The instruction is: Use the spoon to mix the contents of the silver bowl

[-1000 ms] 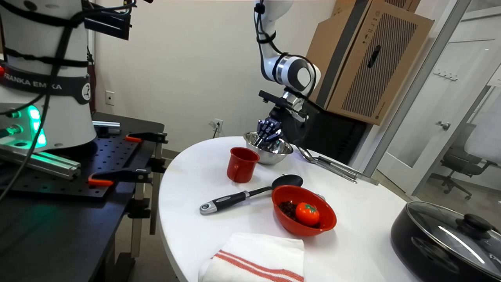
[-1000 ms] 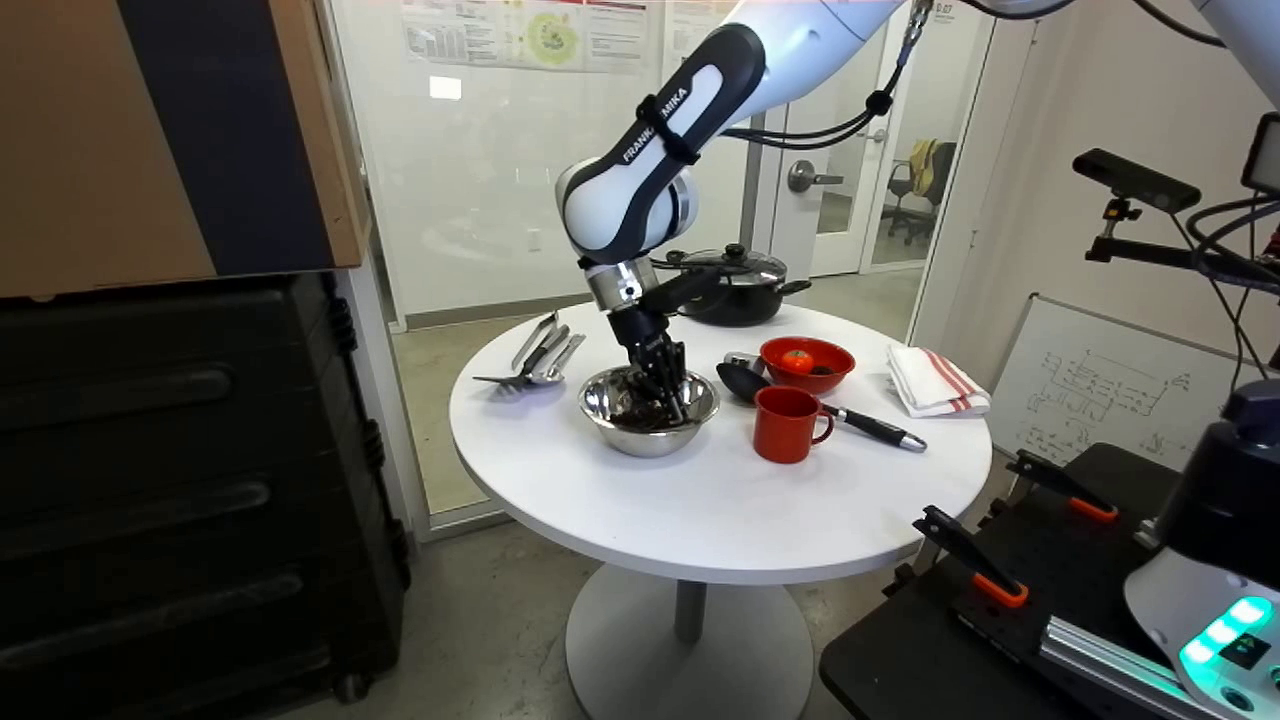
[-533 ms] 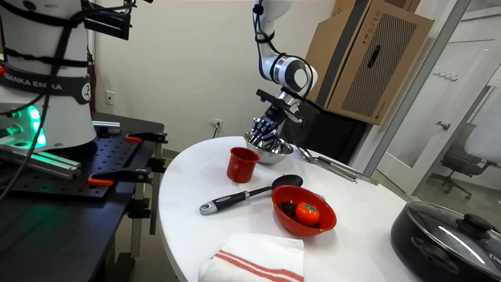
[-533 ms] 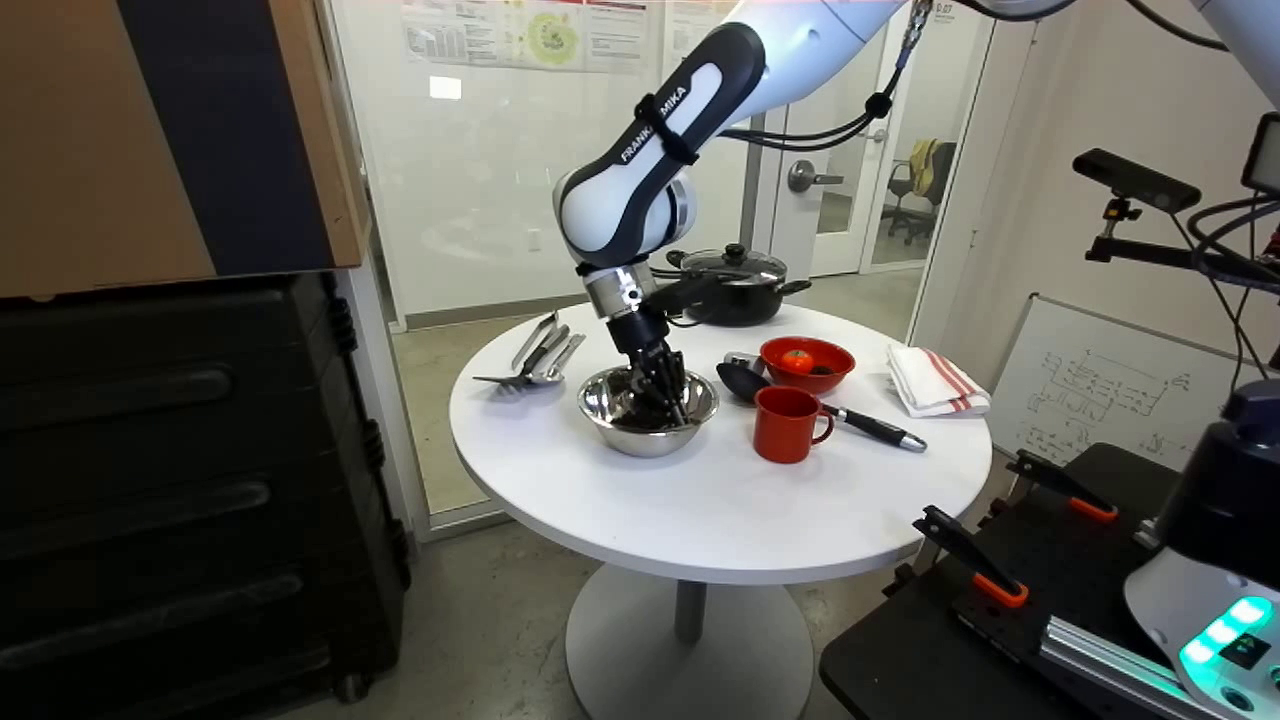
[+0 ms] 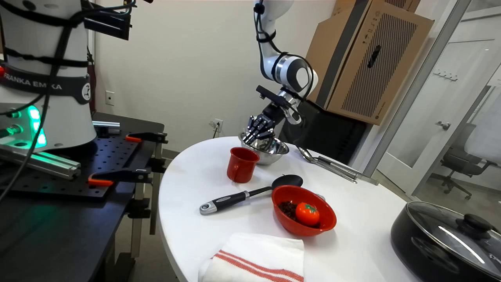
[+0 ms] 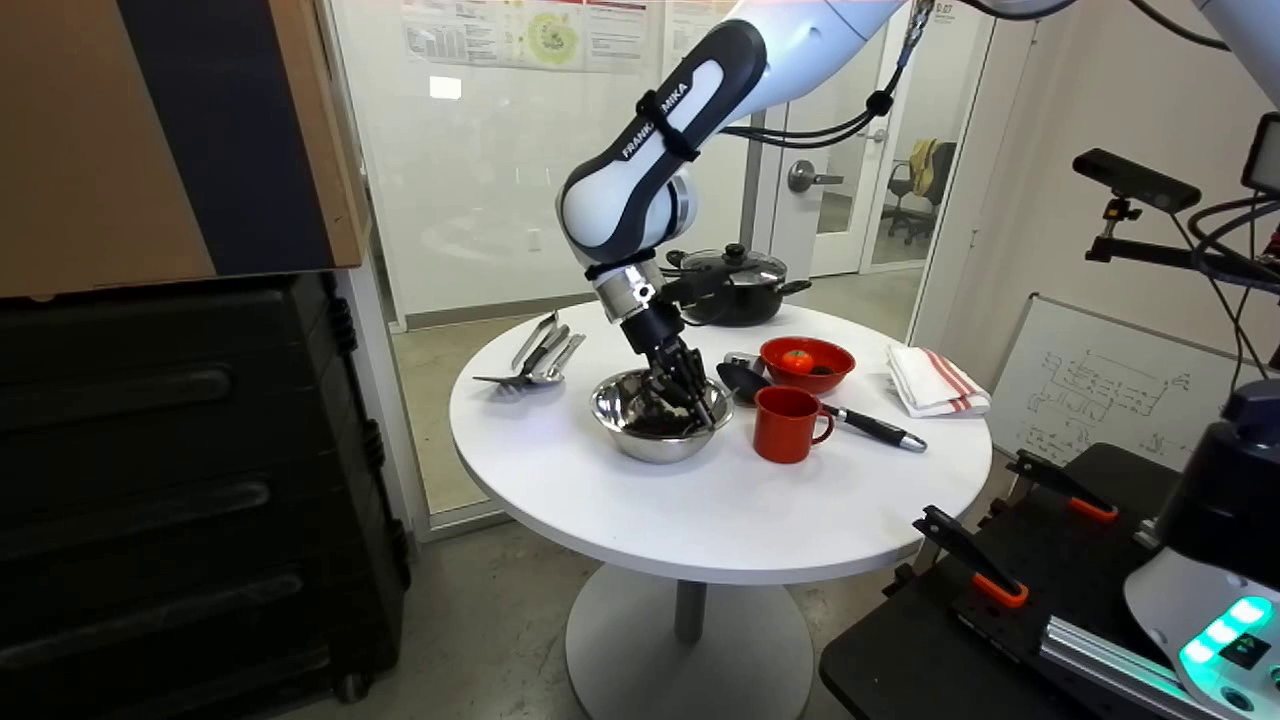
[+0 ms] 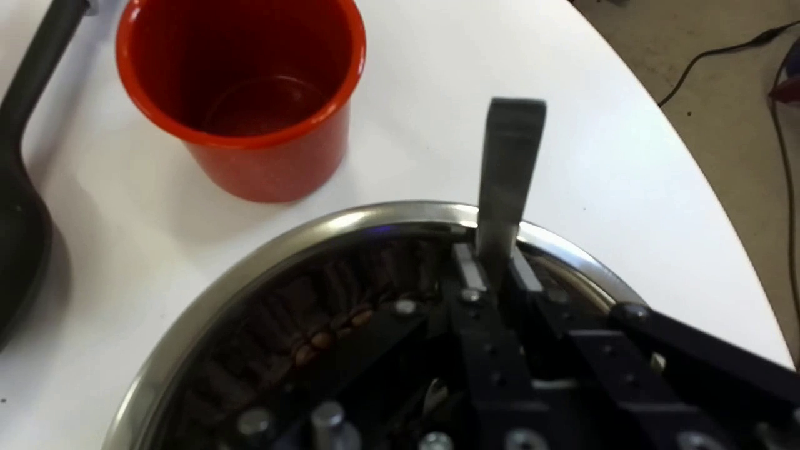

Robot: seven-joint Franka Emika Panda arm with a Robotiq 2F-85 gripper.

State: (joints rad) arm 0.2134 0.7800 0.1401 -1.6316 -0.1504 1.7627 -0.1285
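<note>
Metal kitchen utensils [image 6: 546,350] lie bunched at the far left of the round white bench [image 6: 760,520], clear of the stirring area. Next along, the silver mixing bowl [image 6: 650,447] rests on the bench, the robot's fingers [image 7: 469,265] angled down into it and clamped on the slim metal spoon [image 7: 509,162]. Its handle end sticks up past them, crossing the rim in the wrist view; the head is hidden, presumably tipped low to reach the brown bean-like pieces [image 7: 322,340] to be mixed. Behind, a lidded black pot [image 6: 750,308] stands well apart. A red mug [image 6: 785,435] stands just beside the bowl, not touching, handle turned away; a wide sweep that way could bump it. Behind the mug lies a black-handled serving spoon [image 6: 875,429], idle and probably too bulky for this job. A red bowl [image 6: 800,383] cradles a tomato [image 6: 797,361], likely to stop it rolling. Far right, a red-striped dish towel [image 6: 925,375] lies folded, perhaps for spills.
</note>
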